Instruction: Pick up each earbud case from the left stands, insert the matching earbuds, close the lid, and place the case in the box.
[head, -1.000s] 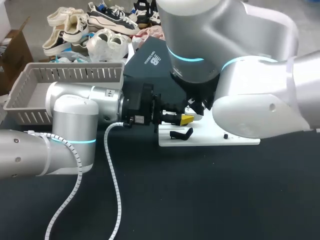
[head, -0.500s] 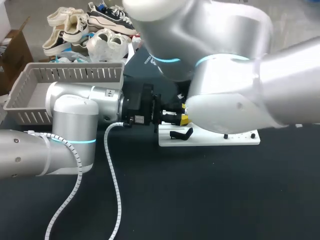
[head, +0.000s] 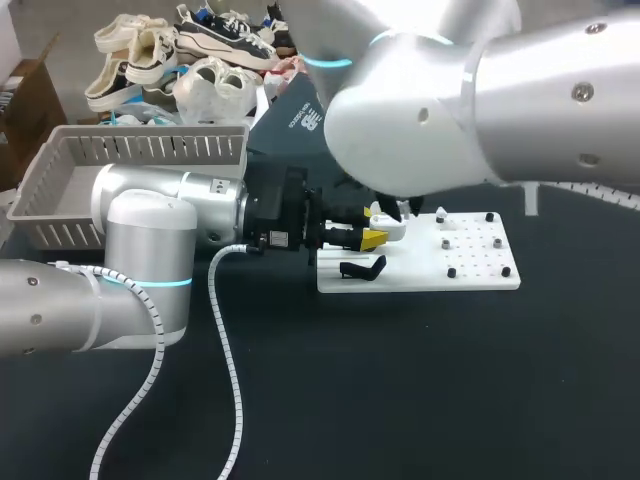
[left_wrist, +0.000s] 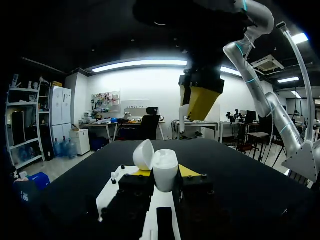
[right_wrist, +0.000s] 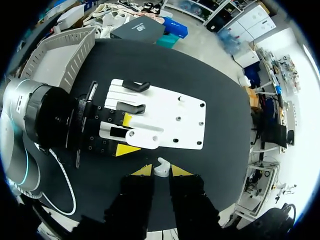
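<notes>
Two arms are sharing the job. The left gripper (left_wrist: 164, 176) is pinching the open white case (left_wrist: 165, 167) over the white board (head: 470, 262). The right gripper (right_wrist: 161, 171) is pinching one earbud (right_wrist: 161, 166) high above. Next, I think, the earbud needs lowering gently into the case.

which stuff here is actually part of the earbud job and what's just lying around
Job: earbud case in left gripper, earbud in right gripper, white board, black stand, grey box.
Lying about: the shoes, shoe box and cardboard box.
</notes>
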